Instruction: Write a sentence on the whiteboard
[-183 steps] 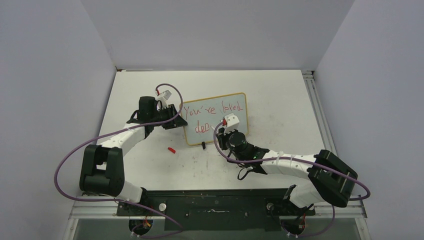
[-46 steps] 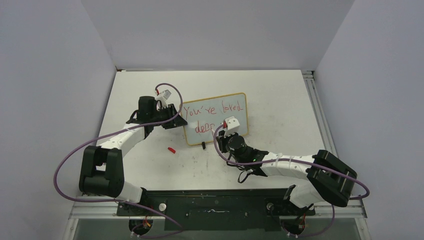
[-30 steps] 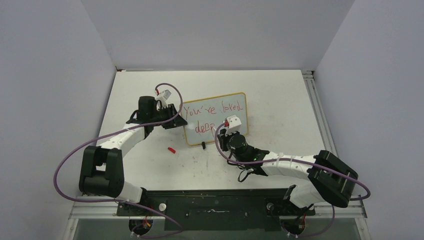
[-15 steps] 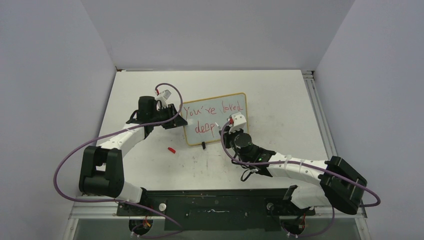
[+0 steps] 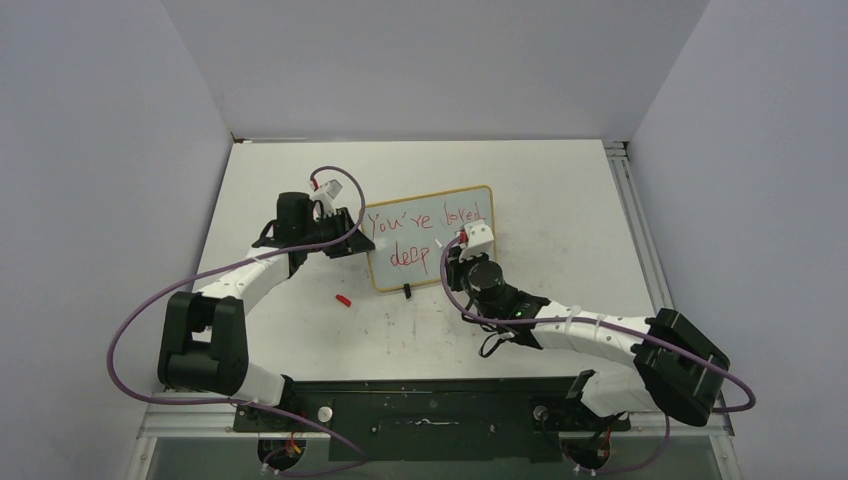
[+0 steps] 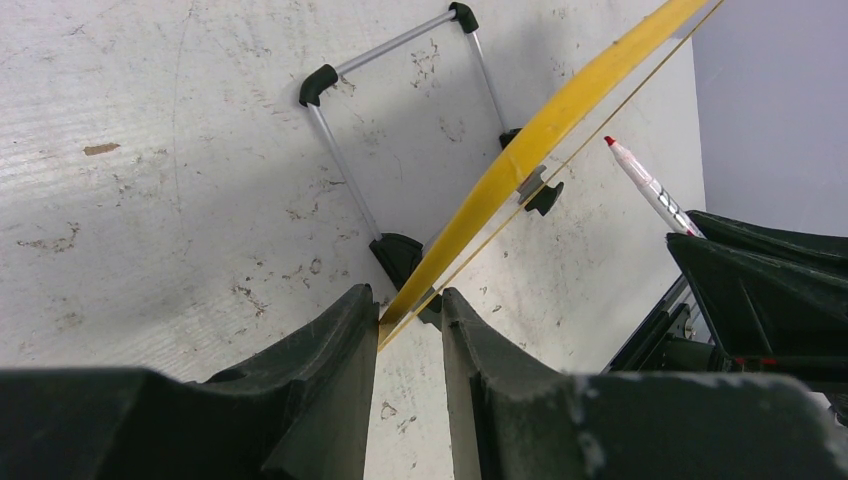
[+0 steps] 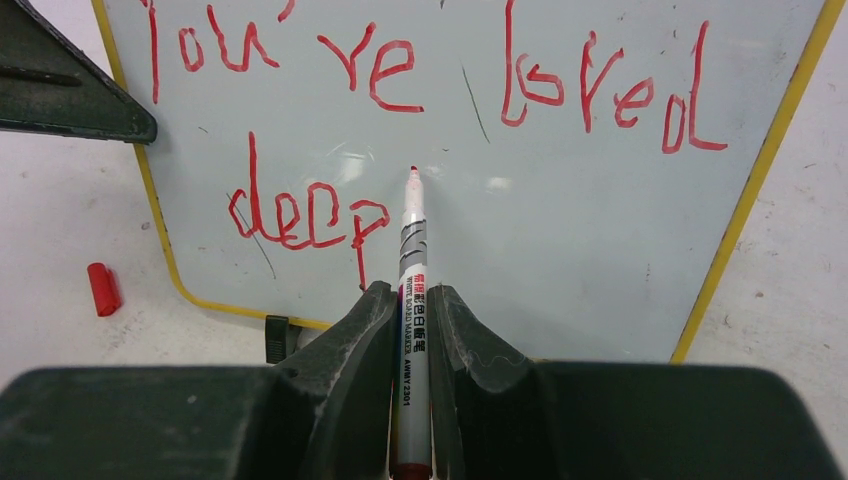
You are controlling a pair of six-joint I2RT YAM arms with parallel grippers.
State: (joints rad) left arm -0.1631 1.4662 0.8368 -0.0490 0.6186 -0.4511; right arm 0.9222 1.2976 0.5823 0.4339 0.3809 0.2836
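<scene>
The whiteboard point(image 7: 580, 230) is standing propped on its black feet near the middle of the table point(image 5: 560, 200). The left gripper point(image 6: 405, 300) is pinching its yellow frame at the left edge, likely bracing it so that pen pressure does not tip or slide it. The right gripper point(image 7: 410, 292) is clamping a red marker point(image 7: 413, 262) lengthwise between its jaws, tip aiming at the board just right of "deep"; whether the tip is touching cannot be told. The sentence point(image 7: 395, 75) is reading "You're loved" above "deep", so "ly" seems left to write. The cap point(image 7: 102, 288) is lying on the table beside the board's lower left corner, out of the marker's way.
</scene>
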